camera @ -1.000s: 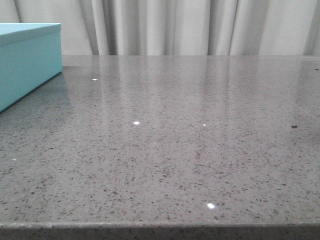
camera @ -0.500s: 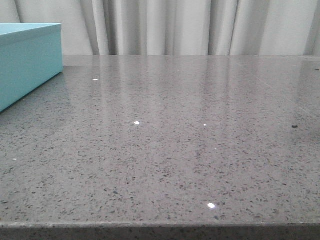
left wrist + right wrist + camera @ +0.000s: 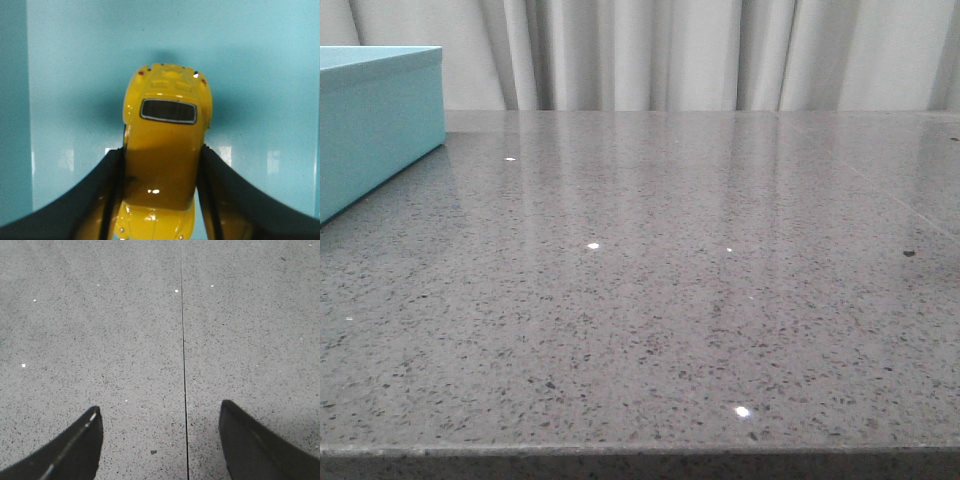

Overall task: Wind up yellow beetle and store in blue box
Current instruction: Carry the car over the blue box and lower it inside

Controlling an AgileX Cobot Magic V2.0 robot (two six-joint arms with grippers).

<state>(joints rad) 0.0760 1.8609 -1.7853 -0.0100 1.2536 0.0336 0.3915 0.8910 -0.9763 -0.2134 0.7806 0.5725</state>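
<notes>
In the left wrist view, my left gripper (image 3: pixel 162 152) is shut on the yellow beetle (image 3: pixel 165 145), its two dark fingers pressed against the car's sides. The car is seen from above, with its dark window towards the far end. Behind it is the turquoise inside of the blue box (image 3: pixel 260 75). In the front view the blue box (image 3: pixel 375 125) stands at the far left of the table, and neither arm shows there. My right gripper (image 3: pixel 160 412) is open and empty over bare grey table.
The grey speckled table (image 3: pixel 670 280) has a thin seam (image 3: pixel 183 340) running under the right gripper. A white curtain (image 3: pixel 700 50) hangs behind the table. The table's front edge (image 3: pixel 640 452) is close to the camera.
</notes>
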